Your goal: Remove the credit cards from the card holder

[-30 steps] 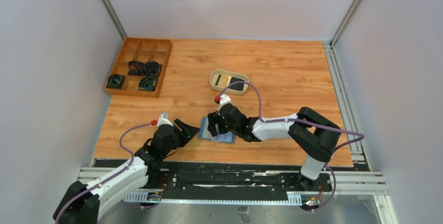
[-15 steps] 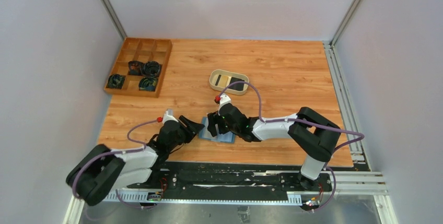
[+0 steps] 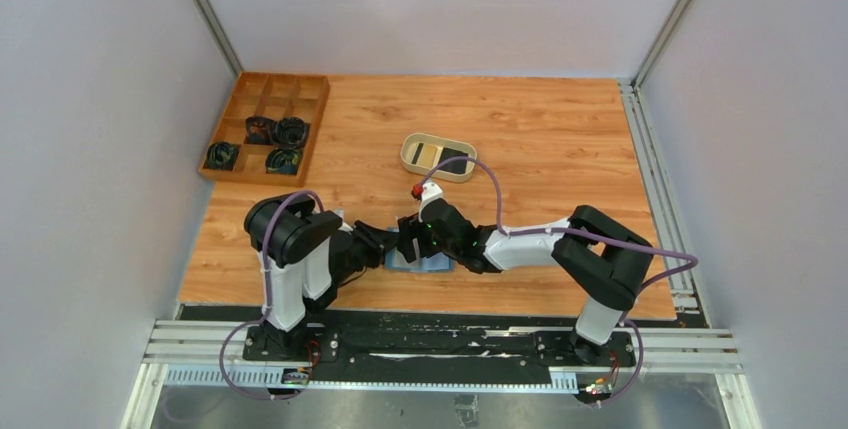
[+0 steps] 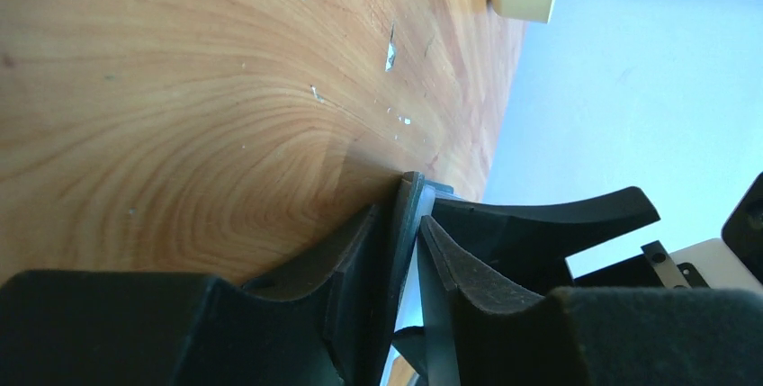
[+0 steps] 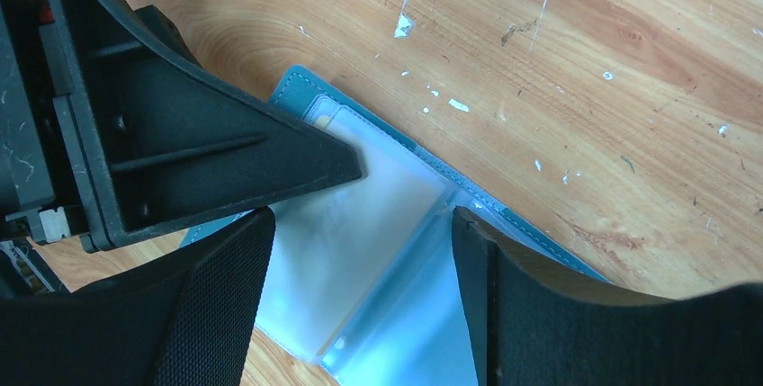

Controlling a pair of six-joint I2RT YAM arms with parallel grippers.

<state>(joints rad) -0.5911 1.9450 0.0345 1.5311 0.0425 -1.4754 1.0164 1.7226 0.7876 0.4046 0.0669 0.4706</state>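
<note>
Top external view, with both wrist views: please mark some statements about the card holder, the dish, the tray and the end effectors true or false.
1. The teal-blue folding card holder lies open on the wooden table. True.
2. The beige oval dish is empty. False: it holds a tan-gold card and a black card.
3. The right end effector is over the card holder with its jaws wide apart. True.
4. The brown wooden compartment tray stands at the table's far right corner. False: it is at the far left.
5. The left end effector hovers over the dish. False: it is at the card holder's left edge.
</note>
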